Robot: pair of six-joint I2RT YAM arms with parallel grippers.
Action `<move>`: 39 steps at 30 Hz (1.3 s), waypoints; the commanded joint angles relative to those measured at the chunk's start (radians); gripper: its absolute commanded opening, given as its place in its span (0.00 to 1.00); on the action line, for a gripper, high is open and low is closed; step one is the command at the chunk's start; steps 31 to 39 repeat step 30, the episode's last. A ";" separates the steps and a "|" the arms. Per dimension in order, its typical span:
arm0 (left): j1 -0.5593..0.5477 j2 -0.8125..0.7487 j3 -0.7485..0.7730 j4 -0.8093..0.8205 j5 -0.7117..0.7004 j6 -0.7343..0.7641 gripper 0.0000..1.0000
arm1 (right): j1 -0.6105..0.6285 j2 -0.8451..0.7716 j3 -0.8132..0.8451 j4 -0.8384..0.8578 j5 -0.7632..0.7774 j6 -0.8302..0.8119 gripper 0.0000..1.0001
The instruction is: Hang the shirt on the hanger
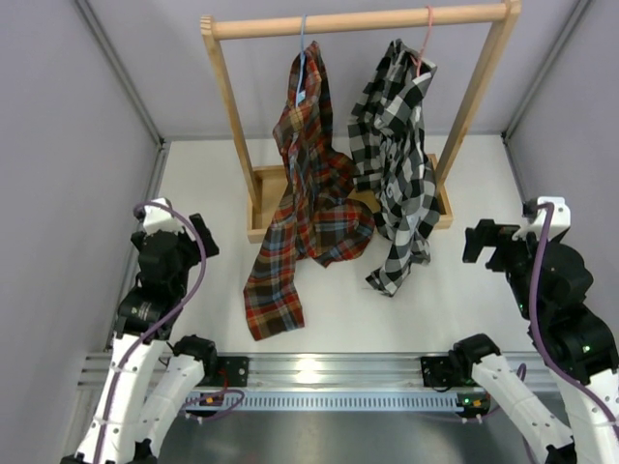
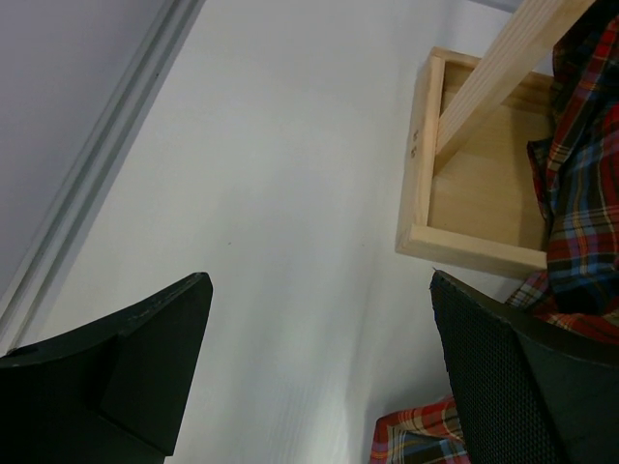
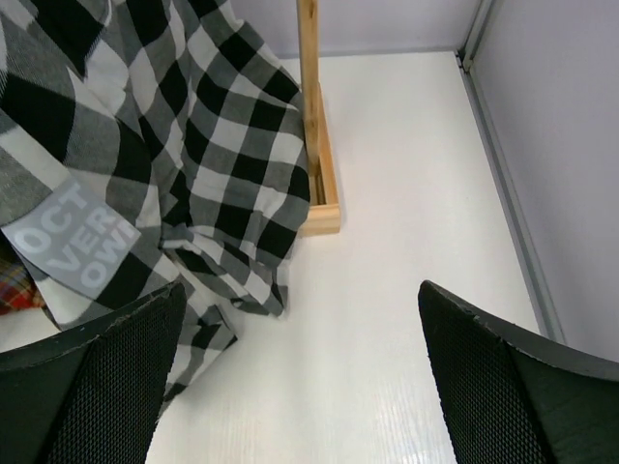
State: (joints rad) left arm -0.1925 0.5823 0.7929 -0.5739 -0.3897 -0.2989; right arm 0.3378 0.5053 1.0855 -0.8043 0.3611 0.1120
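The black-and-white check shirt (image 1: pixel 395 145) hangs from the pink wire hanger (image 1: pixel 427 37) on the right of the wooden rail; its lower part reaches the table. It fills the upper left of the right wrist view (image 3: pixel 164 145), with a grey label on it. My left gripper (image 1: pixel 208 235) is open and empty at the table's left, apart from any cloth; its jaws also show wide apart in the left wrist view (image 2: pixel 319 367). My right gripper (image 1: pixel 476 244) is open and empty at the right, clear of the shirt, jaws wide apart in the right wrist view (image 3: pixel 300 377).
A red tartan shirt (image 1: pixel 308 184) hangs from a light blue hanger (image 1: pixel 302 58) on the left of the rail (image 1: pixel 358 21), trailing onto the table. The wooden rack base (image 1: pixel 263 208) stands at the back. Grey walls close in both sides.
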 commanded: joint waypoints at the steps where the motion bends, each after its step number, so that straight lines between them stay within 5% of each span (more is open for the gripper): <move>1: 0.005 -0.079 -0.004 -0.037 0.046 0.029 0.98 | -0.011 -0.050 -0.028 -0.029 -0.004 -0.015 0.99; 7: 0.004 -0.229 -0.070 0.000 0.132 0.040 0.98 | -0.013 -0.099 -0.084 -0.027 0.009 0.002 1.00; 39: -0.012 -0.263 -0.087 0.006 0.169 0.037 0.98 | -0.013 -0.119 -0.116 -0.004 -0.033 -0.008 1.00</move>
